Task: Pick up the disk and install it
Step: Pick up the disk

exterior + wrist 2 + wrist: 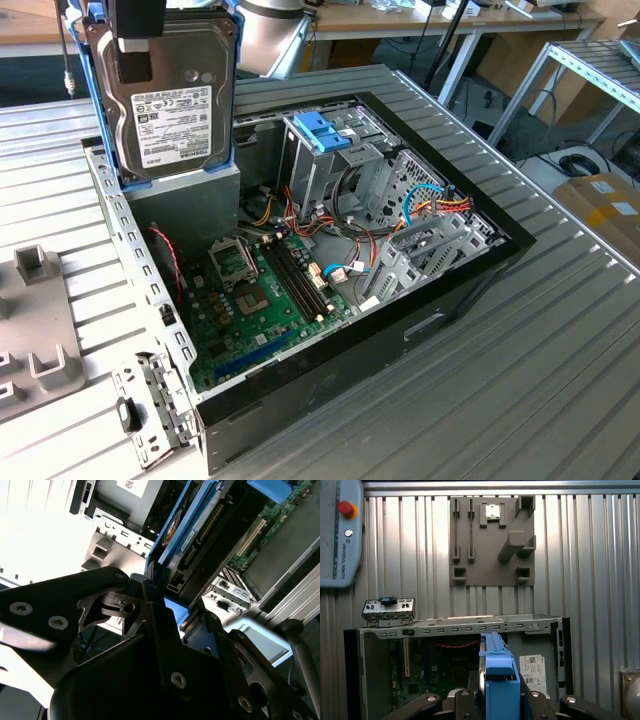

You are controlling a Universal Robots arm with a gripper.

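Observation:
The disk (175, 100), a silver-grey drive with a white label in a blue carrier frame, hangs upright above the back left corner of the open computer case (430, 320) in the exterior view. My gripper (138, 40) is shut on its top, one dark finger lying over the labelled face. In the second wrist view the black fingers (150, 600) clamp the disk's blue-edged end (200, 525). In the first wrist view the disk's blue edge (494, 655) stands over the case, between the gripper's (497, 697) fingers.
Inside the case are a metal drive cage with a blue latch (322, 130), a motherboard (260, 300), loose cables and a grey box (190, 205) under the disk. A grey fixture plate (40, 330) and a metal bracket (150, 405) lie on the ribbed table beside it.

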